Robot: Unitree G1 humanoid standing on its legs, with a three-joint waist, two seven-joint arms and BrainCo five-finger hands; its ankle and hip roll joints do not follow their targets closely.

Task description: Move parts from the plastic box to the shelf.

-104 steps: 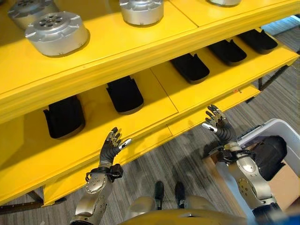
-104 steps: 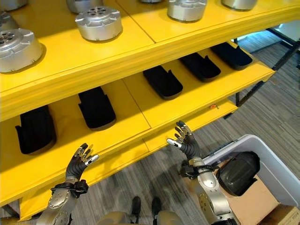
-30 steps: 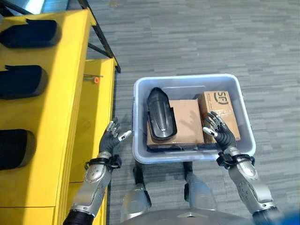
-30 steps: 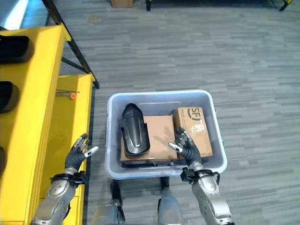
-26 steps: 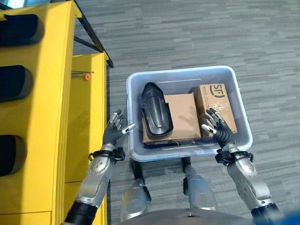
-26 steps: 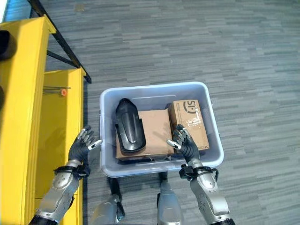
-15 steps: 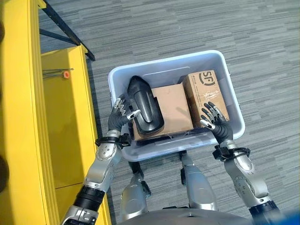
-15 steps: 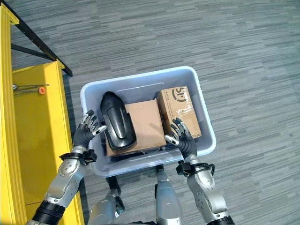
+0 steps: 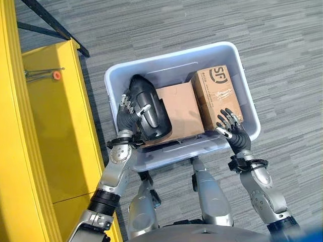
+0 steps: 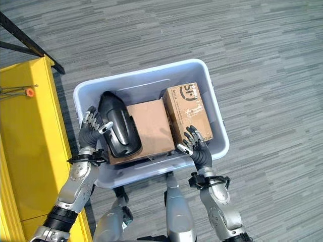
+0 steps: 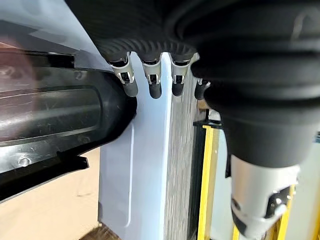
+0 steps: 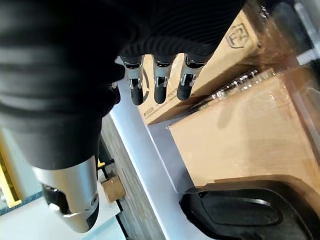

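Sitting on the grey floor, the plastic box (image 9: 242,75) holds a black part (image 9: 151,111) at its left, lying on a plain carton (image 9: 179,106), with a printed carton (image 9: 214,91) at its right. The left hand (image 9: 128,113) is inside the box's left wall, fingers straight and spread beside the part, touching or nearly touching it, I cannot tell which; the right hand (image 9: 233,132) hovers over the near right rim, fingers spread, holding nothing. Left of the box stands the yellow shelf (image 9: 48,126), cut off by the frame, and the box's floor is hidden under the cartons.
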